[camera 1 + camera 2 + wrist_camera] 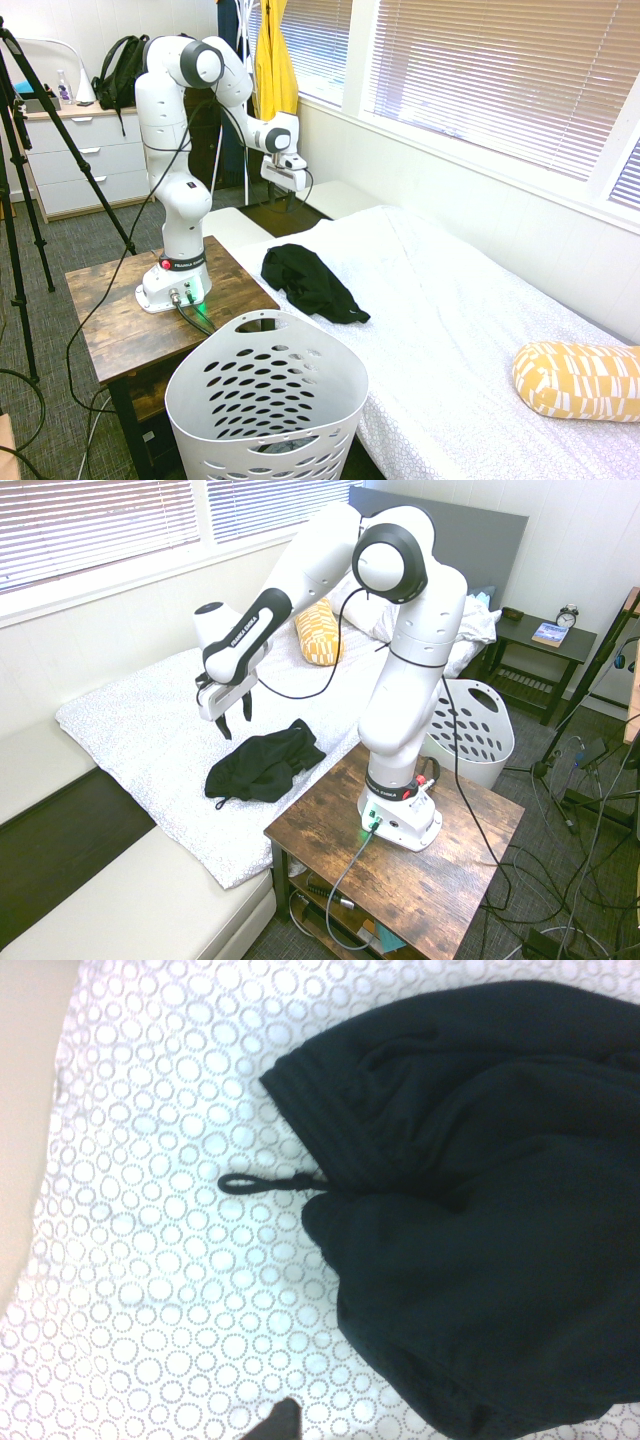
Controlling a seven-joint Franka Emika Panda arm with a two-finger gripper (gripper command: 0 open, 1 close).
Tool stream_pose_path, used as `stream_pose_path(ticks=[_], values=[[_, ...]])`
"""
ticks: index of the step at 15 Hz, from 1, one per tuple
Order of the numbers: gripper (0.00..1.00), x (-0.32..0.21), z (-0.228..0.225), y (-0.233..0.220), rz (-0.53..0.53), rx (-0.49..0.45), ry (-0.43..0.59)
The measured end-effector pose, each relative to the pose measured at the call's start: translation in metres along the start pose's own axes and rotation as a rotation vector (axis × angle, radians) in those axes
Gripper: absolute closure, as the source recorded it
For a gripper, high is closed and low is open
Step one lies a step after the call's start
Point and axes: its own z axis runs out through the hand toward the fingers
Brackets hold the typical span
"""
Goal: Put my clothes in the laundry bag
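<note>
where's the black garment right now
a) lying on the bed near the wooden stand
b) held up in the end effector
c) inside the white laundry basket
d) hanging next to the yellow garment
a: the black garment lies crumpled on the white bed cover by the wooden stand, while the open end effector hangs above it and the white laundry basket stands on the floor apart from it.

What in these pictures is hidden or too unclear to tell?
- Basket contents: first exterior view, its wall hides all but a dark patch at the bottom.
- Black garment: bunched up, type unclear; cut off by the wrist view's edges.
- Gripper fingers: first exterior view, too small; the second exterior view shows them open.
</note>
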Motion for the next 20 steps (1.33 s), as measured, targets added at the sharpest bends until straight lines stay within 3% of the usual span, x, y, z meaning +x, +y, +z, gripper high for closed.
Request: stream_pose_path(ticks=[11,20], values=[[0.0,-0.028,0.169,-0.055,-0.252,-0.44,0.024],[0.0,-0.027,0.213,-0.068,-0.417,-0.612,0.049]])
